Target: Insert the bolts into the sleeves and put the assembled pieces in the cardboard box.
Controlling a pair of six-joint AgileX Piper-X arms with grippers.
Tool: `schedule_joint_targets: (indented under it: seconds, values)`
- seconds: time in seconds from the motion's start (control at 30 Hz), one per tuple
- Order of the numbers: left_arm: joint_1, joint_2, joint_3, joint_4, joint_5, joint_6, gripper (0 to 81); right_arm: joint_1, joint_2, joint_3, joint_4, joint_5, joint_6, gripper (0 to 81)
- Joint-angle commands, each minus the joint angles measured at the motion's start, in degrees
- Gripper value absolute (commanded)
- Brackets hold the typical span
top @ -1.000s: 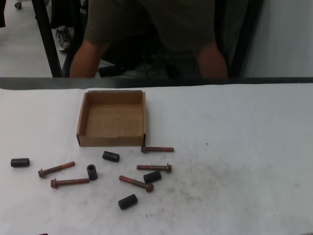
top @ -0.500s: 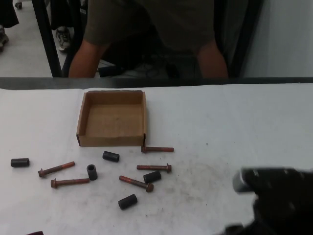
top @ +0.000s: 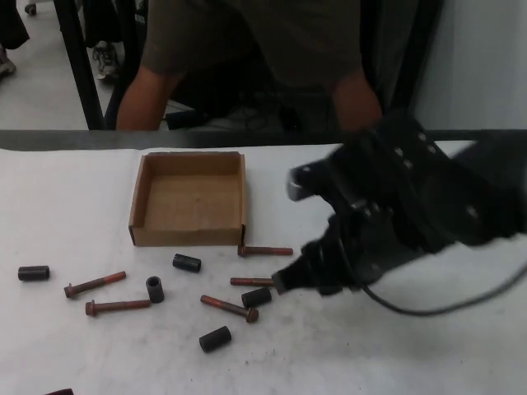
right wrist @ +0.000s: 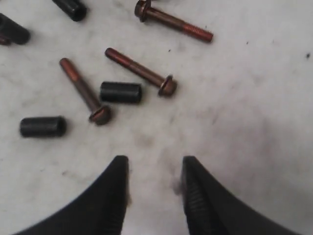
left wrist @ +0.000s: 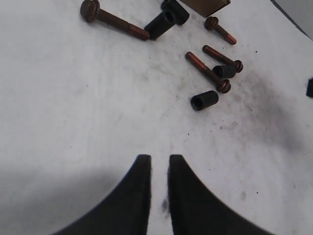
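Cardboard box [top: 188, 237] toward 10 o'clock on the white desk [top: 445, 354], open side up. Spread at its 6 o'clock, all loose and unjoined: rusty bolts [top: 118, 306] and black sleeves [top: 155, 288]. Corner bolt [top: 265, 250] lying with its head just at the box's 5 o'clock corner. Far sleeve [top: 34, 272] alone out at 9 o'clock of the spread, with a pair of bolts [top: 95, 284] next toward 3 o'clock, then two more sleeves [top: 187, 262]. Black right arm [top: 395, 214] stretched in from 3 o'clock, low over the desk, its tip just beside the middle cluster. Right pincer [right wrist: 153, 164] moderately open, fingers well apart with desk surface between them, gripping nothing; hangs above the desk just short of the parts. Ahead of it, middle sleeve [right wrist: 121, 92] lying between the head ends of two bolts: long bolt [right wrist: 84, 90] on one side, flanged bolt [right wrist: 142, 71] on the other, close, perhaps touching, cannot tell. End sleeve [right wrist: 42, 126] apart from these, at 7 o'clock of the cluster in the high view. Left pincer [left wrist: 159, 161] all but closed, only a thin slit of desk showing between its fingers, holding nothing, poised above the desk well apart from the parts.
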Motion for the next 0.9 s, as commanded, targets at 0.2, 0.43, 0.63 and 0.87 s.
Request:
schedule_joint_targets:
  seconds: [0.2,0.43,0.63,0.87]
  values:
    - [-0.2,-0.2,-0.5,-0.6,-0.4,0.0,13.2,-4.1,14.0,-16.7,1.4,0.3,-44.8,34.8]
    - [-0.2,-0.2,-0.5,-0.6,-0.4,0.0,13.2,-3.5,20.1,-22.6,1.4,0.3,-57.0,34.8]
    - [-0.2,-0.2,-0.5,-0.6,-0.4,0.0,13.2,-2.4,22.1,-23.0,0.9,-1.3,-62.3,34.8]
    - [-0.2,-0.2,-0.5,-0.6,-0.5,0.0,13.2,-1.5,23.2,-23.0,-0.4,-3.2,-63.5,34.8]
